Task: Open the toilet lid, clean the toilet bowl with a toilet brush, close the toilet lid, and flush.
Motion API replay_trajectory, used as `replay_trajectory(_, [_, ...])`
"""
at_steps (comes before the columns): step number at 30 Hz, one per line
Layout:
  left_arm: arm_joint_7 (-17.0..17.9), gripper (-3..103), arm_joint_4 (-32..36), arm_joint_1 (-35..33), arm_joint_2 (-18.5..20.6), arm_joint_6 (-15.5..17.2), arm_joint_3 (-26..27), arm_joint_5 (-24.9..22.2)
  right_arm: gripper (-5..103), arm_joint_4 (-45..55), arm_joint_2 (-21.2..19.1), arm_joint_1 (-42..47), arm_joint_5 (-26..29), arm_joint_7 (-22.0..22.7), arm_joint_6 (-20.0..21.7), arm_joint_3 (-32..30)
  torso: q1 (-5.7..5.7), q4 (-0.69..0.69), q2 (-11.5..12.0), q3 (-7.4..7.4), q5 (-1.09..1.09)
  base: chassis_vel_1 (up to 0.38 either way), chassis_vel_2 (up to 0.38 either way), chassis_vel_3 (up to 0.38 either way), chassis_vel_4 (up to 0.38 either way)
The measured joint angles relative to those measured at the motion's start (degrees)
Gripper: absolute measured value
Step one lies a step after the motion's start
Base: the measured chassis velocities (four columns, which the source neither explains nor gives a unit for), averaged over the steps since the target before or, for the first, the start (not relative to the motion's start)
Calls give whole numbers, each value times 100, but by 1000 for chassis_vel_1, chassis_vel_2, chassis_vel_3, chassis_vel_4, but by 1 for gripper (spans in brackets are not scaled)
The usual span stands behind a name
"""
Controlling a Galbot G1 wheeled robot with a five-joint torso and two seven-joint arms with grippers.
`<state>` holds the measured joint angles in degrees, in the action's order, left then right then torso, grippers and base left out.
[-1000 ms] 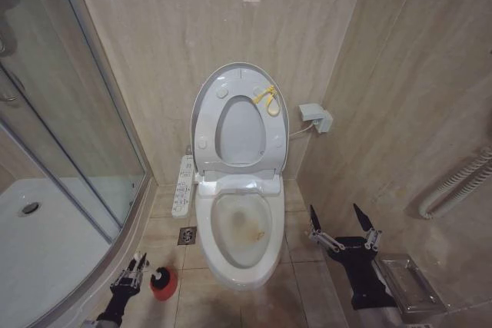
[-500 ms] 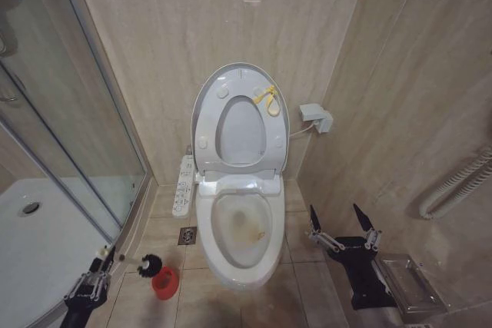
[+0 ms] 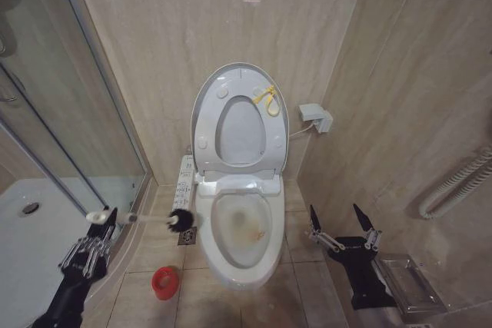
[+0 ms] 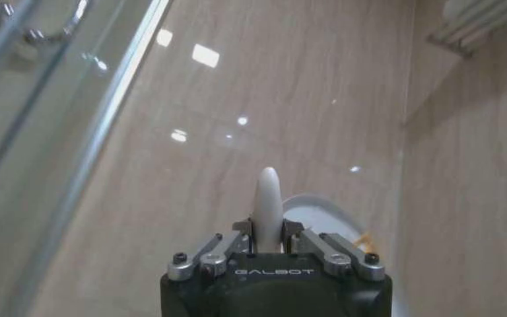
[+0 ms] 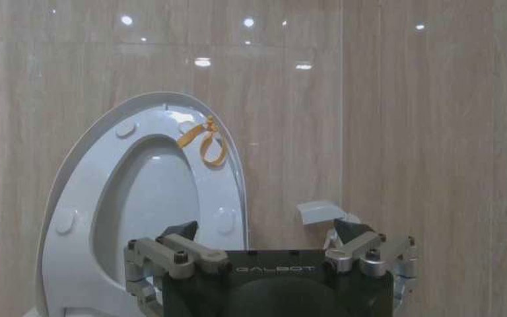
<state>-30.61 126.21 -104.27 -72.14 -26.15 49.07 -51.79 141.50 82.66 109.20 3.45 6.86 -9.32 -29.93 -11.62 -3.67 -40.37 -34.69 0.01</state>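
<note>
The toilet lid [image 3: 210, 113] stands upright against the back wall, its yellow strap [image 3: 266, 99] at the upper edge. Below it the toilet bowl [image 3: 243, 230] lies uncovered, with yellowish-brown stains inside. My left gripper [image 3: 102, 223] is shut on the white handle of the toilet brush [image 3: 181, 220], held roughly level, its dark head just left of the bowl's rim. The left wrist view has the handle's end [image 4: 268, 195] sticking up between the fingers of that gripper [image 4: 268, 232]. To the right of the toilet my right gripper [image 3: 342, 221] is open and holds nothing. It faces the lid [image 5: 86, 191] in the right wrist view [image 5: 267, 234].
A red holder cup [image 3: 163, 283] stands on the floor left of the bowl. The glass shower enclosure [image 3: 69, 128] and white tray [image 3: 31, 251] close off the left. A control panel [image 3: 184, 183], a floor drain [image 3: 187, 236], a wall box [image 3: 317, 117] and a metal rack [image 3: 407, 282] surround the toilet.
My left gripper has lifted the brush out of the red cup and raised it, bringing the head up beside the bowl's left rim. The right arm has stayed still.
</note>
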Motion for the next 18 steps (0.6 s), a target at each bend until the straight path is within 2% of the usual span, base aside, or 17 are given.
replay_trajectory(3, [121, 21, -285, 523, 173, 321, -233, -186, 100, -1, 0, 0, 0, 0, 0, 0, 0, -1, 0, 0, -1, 0, 0, 0, 0])
replay_trajectory(5, [131, 21, -363, 619, 202, 355, -260, -234, 100, 0, 0, 0, 0, 0, 0, 0, -1, -1, 0, 0, -2, 0, 0, 0, 0])
replay_trajectory(6, [111, 21, -583, 870, 281, 469, -332, -468, 100, 0, 1, 0, 0, 1, 0, 0, -1, -2, 0, -1, -1, 0, 0, 0, 0])
replay_trajectory(8, [58, 21, -710, 999, 319, 496, -367, -590, 100, -1, 0, -1, 0, 0, 0, 0, -1, 0, 0, -1, -1, 0, 0, 0, 0])
replay_trajectory(11, [-270, 21, -1025, 1328, 406, 506, -496, -645, 100, -1, 0, 0, 0, 0, 0, 0, -1, 1, 0, -1, -2, 0, 0, 0, 0])
replay_trajectory(13, [-336, 21, -1122, 1446, 442, 507, -605, -655, 100, 0, 0, 0, 0, 0, 0, 0, 0, 1, 0, 0, 0, 0, 0, 0, 0])
replay_trajectory(16, [-406, 21, -1413, 1780, 523, 509, -924, -637, 100, 0, 0, 0, 0, 0, 0, 0, -1, 0, 0, 0, 0, 0, 0, 0, 0])
replay_trajectory(18, [-418, 21, -1780, 2154, 590, 513, -1342, -598, 100, -1, 0, 0, 0, 0, 0, 0, -1, 0, 0, -1, -1, 0, 0, 0, 0])
